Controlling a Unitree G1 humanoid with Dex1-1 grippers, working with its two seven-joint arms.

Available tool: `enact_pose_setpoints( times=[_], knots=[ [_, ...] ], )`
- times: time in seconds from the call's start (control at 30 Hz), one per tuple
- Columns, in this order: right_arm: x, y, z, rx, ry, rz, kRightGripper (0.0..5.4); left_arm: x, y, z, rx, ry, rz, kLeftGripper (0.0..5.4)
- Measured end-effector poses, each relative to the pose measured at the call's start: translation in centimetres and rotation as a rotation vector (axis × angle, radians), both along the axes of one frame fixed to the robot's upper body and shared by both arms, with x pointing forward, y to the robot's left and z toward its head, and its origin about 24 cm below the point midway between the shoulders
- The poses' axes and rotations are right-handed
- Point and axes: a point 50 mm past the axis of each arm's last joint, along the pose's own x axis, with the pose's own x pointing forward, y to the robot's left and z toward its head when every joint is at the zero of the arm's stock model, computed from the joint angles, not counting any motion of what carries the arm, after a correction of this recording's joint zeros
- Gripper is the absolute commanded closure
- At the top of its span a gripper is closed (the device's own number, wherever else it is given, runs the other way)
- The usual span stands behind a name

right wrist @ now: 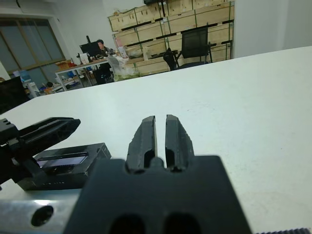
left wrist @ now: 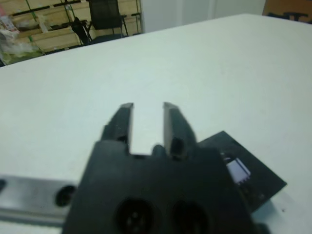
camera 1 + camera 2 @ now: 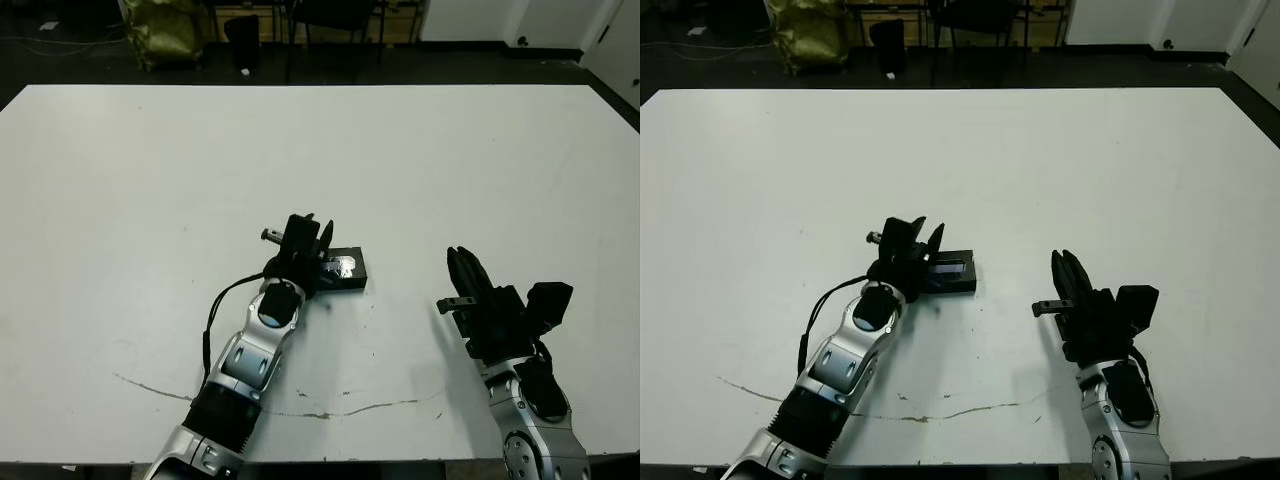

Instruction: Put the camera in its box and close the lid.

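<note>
**Lid looks on, left hand parked right over it**

So here's where you're at. The box [image 3: 948, 273] sits near the middle of the white surface [image 3: 450, 160], and the lid [image 1: 63, 158] with its shiny strip appears to be lying flat on top of it, so it reads as one closed black block. I can't see the camera anywhere, which I'd guess means it's inside, but nothing here proves that.

Your left hand [image 2: 147, 119] is right at the box's left end, hovering over or just beside it. Its fingers are spread with a clear gap and nothing between them. Can't tell from these views whether it's actually touching the lid.

Your right hand [image 1: 160, 134] is well apart on the right, off the box, fingers pressed nearly together and gripping nothing.

My read: you're at the tail end, the lid-closing step. The next move should be a check that the lid is seated square on all sides. If one edge rides high, press down gently with the left hand rather than sideways, since that light box will probably skate on the smooth surface.
</note>
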Motion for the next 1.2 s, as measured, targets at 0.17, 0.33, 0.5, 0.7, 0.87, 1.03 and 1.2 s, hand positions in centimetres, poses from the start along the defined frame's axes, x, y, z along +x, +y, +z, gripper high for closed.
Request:
enact_pose_setpoints(
  times=[0.17,0.33,0.5,0.7,0.87,1.03,1.2],
  knots=[
    [0.0,0.0,-0.1,-0.001,0.003,0.004,5.40,0.3,0.4,0.3,0.014,0.034,-0.008,4.92],
    [-0.1,0.0,-0.2,-0.001,0.004,0.006,5.40,0.7,1.2,0.4,0.011,0.077,0.013,4.42],
    [-0.2,0.0,-0.2,0.000,0.008,0.010,5.40,0.6,1.7,0.5,-0.052,0.102,0.007,5.21],
    [-0.3,0.1,-0.3,0.009,0.016,0.000,5.40,-0.7,3.2,1.0,-0.188,0.113,0.032,4.30],
    [-0.2,0.1,-0.3,0.019,0.013,-0.004,5.40,-1.7,6.5,1.4,-0.321,0.134,0.092,4.82],
    [0.0,0.0,0.1,0.005,-0.022,-0.020,5.40,-2.0,10.9,4.5,-0.418,-0.049,0.187,5.39],
    [0.3,-0.1,0.6,-0.007,-0.050,-0.040,5.40,-4.0,14.8,6.5,-0.485,-0.272,0.269,5.39]
  ],
)
